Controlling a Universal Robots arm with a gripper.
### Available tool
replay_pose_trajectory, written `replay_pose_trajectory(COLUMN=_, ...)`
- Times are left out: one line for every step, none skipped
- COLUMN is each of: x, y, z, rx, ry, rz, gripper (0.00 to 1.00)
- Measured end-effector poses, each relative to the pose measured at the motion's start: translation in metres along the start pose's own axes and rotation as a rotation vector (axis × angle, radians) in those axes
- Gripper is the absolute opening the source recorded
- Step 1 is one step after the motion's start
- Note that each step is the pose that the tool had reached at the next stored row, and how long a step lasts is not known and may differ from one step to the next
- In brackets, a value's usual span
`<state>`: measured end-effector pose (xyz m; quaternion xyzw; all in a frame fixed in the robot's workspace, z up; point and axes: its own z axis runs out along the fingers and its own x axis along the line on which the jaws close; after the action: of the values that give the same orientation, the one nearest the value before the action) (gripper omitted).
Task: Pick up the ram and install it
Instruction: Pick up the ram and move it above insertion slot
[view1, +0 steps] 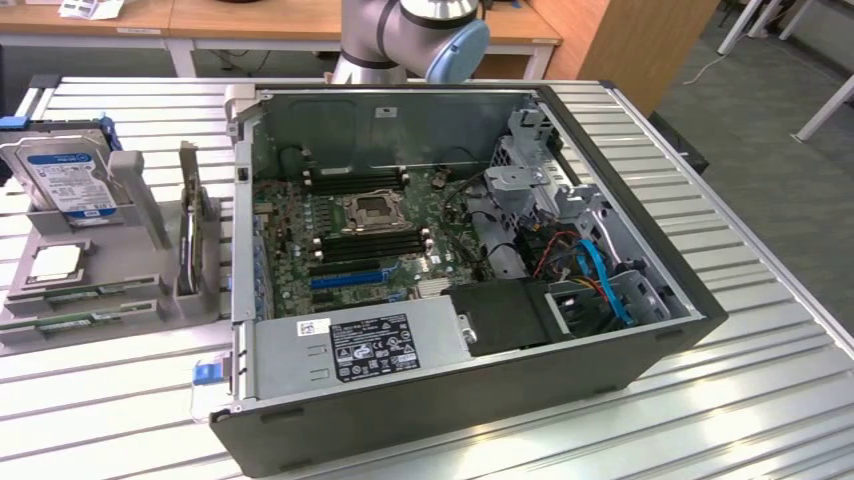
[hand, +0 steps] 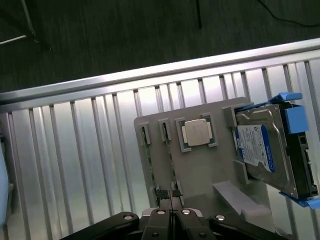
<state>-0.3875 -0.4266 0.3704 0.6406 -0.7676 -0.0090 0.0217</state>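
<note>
In the exterior view an open computer case (view1: 467, 420) lies on a slatted metal table (view1: 774, 400). Its power supply (view1: 360, 345) carries a black label and a white barcode sticker, both too small to read. On the exterior view's left stands a grey holder (view1: 120, 262) with a hard drive (view1: 67, 175) whose blue-and-white label is likewise unreadable, a square silver chip (view1: 56, 262) and an upright card (view1: 191, 230). The ram (view1: 87, 292) sits on edge in a slot along the holder's front, a long thin green stick with small dark chips. A second stick (view1: 67, 322) lies in the next slot, just beside it. The arm (view1: 407, 35) rises behind the case. In the wrist view the gripper (hand: 171, 202) hangs over the holder (hand: 200, 170), its black fingers pressed together with nothing between them. They are still high above the ram (hand: 171, 162), seen here as a narrow green edge in its slot. Nearby are the silver chip (hand: 196, 133) and the hard drive (hand: 255, 150) in its blue bracket (hand: 295, 115); the drive's print cannot be read.
</note>
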Motion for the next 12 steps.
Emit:
replay_pose_trajectory(x=0.0, y=0.0, z=0.0, rx=0.0004, ry=0.0007, rz=-0.018, gripper=0.1)
replay_pose_trajectory(x=0.0, y=0.0, z=0.0, rx=0.0008, ry=0.0015, rz=-0.036, gripper=0.1)
replay_pose_trajectory(x=0.0, y=0.0, z=0.0001, rx=0.0012, ry=0.0022, rz=-0.054, gripper=0.1)
replay_pose_trajectory(x=0.0, y=0.0, z=0.0001, rx=0.0016, ry=0.003, rz=-0.072, gripper=0.1)
replay_pose_trajectory(x=0.0, y=0.0, z=0.0001, rx=0.0018, ry=0.0034, rz=-0.084, gripper=0.1)
replay_pose_trajectory(x=0.0, y=0.0, z=0.0001, rx=0.0018, ry=0.0035, rz=-0.086, gripper=0.1)
replay_pose_trajectory(x=0.0, y=0.0, z=0.0001, rx=0.0019, ry=0.0036, rz=-0.086, gripper=0.1)
replay_pose_trajectory(x=0.0, y=0.0, z=0.0001, rx=0.0019, ry=0.0036, rz=-0.086, gripper=0.1)
replay_pose_trajectory(x=0.0, y=0.0, z=0.0001, rx=0.0019, ry=0.0036, rz=-0.086, gripper=0.1)
replay_pose_trajectory(x=0.0, y=0.0, z=0.0001, rx=0.0019, ry=0.0036, rz=-0.086, gripper=0.1)
replay_pose_trajectory(x=0.0, y=0.0, z=0.0001, rx=0.0019, ry=0.0036, rz=-0.086, gripper=0.1)
replay_pose_trajectory(x=0.0, y=0.0, z=0.0001, rx=0.0019, ry=0.0036, rz=-0.087, gripper=0.1)
